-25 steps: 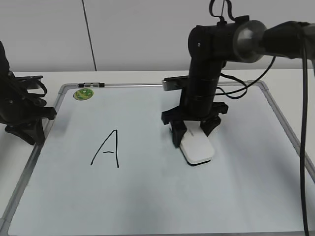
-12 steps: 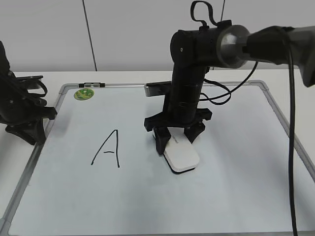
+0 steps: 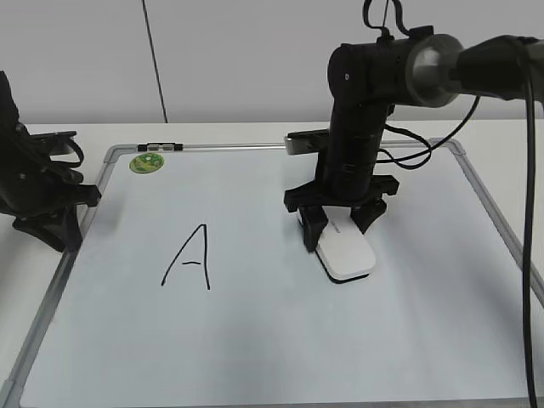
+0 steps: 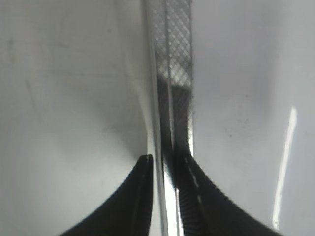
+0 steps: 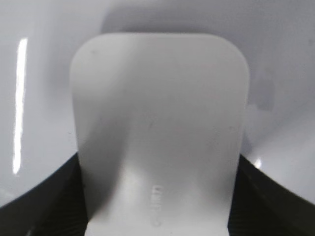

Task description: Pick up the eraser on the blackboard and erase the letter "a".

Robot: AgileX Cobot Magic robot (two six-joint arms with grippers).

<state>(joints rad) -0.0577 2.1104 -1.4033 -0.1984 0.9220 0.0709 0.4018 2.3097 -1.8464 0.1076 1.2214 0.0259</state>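
Note:
The white eraser [image 3: 347, 253] lies flat on the blackboard [image 3: 255, 340], right of centre. My right gripper [image 3: 338, 228] points straight down and is shut on the eraser's sides; the right wrist view shows the eraser [image 5: 157, 123] filling the space between the jaws [image 5: 157, 209]. A lowercase "a" shows nowhere on the board. My left gripper [image 3: 51, 225] sits at the board's left edge. In the left wrist view its jaws [image 4: 165, 164] are part open over the grey aluminium frame [image 4: 170, 73].
A tall capital "A" [image 3: 189, 257] in black marker stands left of centre. A round green magnet [image 3: 145, 162] sits at the board's top left corner. The right arm's cables hang over the board's top right.
My right gripper slid left with the eraser half a second ago and has now slid back right, to about where it was one second ago. The left arm stayed put.

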